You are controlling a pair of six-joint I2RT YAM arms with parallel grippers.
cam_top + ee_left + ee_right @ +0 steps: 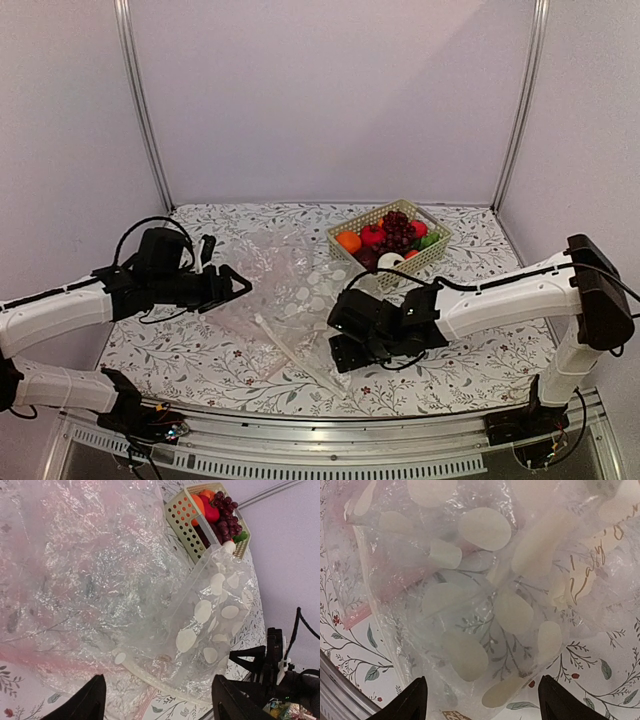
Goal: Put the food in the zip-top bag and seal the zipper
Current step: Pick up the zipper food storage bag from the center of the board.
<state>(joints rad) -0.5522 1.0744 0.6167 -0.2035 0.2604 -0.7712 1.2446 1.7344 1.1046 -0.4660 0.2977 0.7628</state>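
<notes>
The dotted zip-top bag lies crumpled mid-table, its pale zipper running toward the front edge. The purple grapes and the red fruit sit in the basket behind it. My left gripper hovers open at the bags' left edge. In its wrist view the left gripper frames the zipper and the dotted bag. My right gripper is at the bag's right side. In the right wrist view the right gripper stands open over the dotted bag, holding nothing.
A plain clear bag lies under and left of the dotted one. The basket also holds an orange fruit, a white item and something green. Metal frame posts and walls enclose the table.
</notes>
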